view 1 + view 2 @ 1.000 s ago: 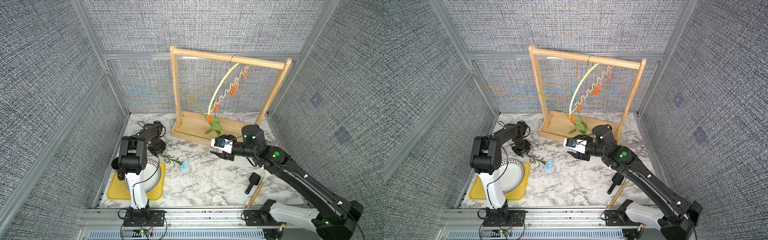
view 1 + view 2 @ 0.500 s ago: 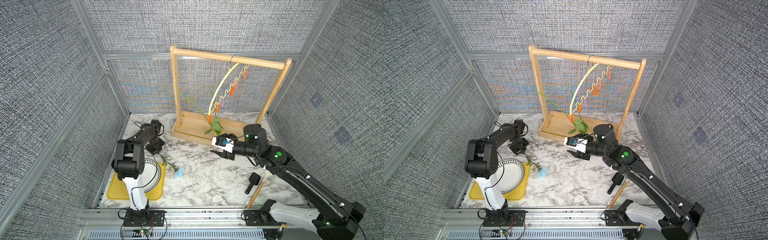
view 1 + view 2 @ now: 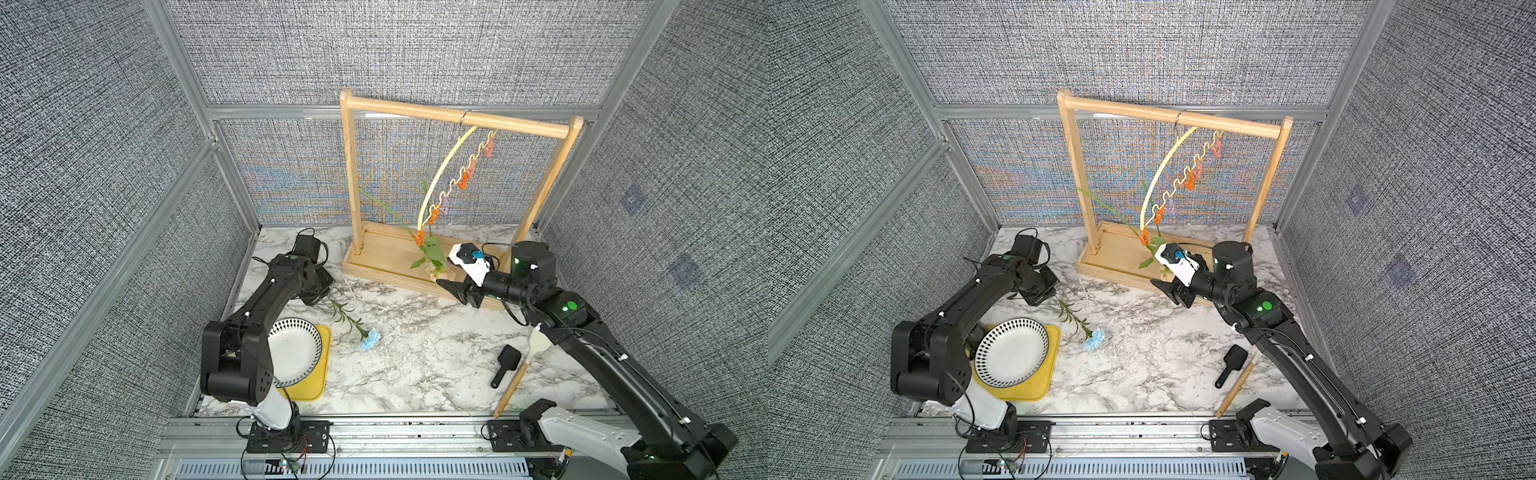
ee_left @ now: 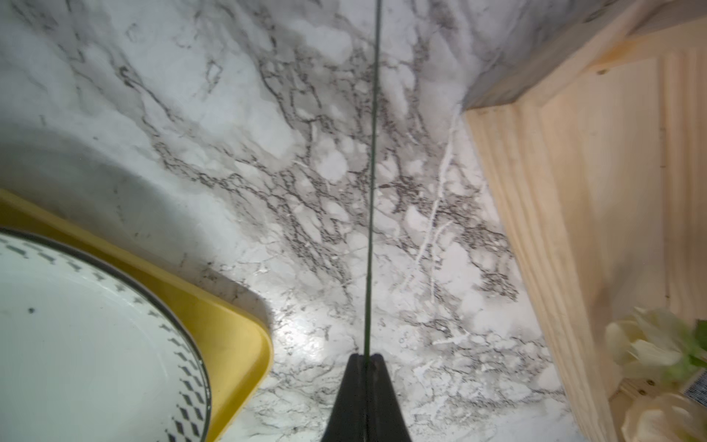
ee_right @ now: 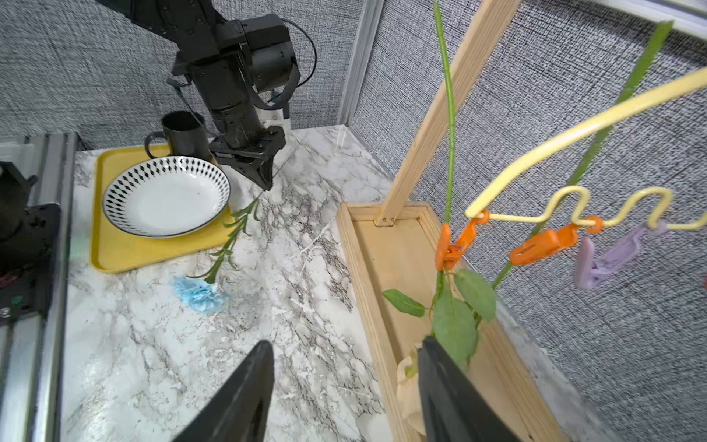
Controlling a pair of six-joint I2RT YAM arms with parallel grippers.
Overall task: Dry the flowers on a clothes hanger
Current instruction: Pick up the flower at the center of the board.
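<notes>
- Pinching the blue flower [image 5: 231,245] partway along its stem in the closed left gripper [image 4: 367,359], bloom down on the marble [image 3: 415,353], ready for lifting.
- Clothes hanger [image 5: 543,149] tilted, two stems clipped head-down.
- Right gripper [image 5: 344,344] agape, empty, beside it, probably for clip work.

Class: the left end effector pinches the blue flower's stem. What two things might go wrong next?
The left end effector pinches the fluffy light-blue flower partway along its thin green stem; the bloom may swing or slip when lifted. The pale-yellow wavy hanger hangs tilted; another flower might tip it further.
</notes>
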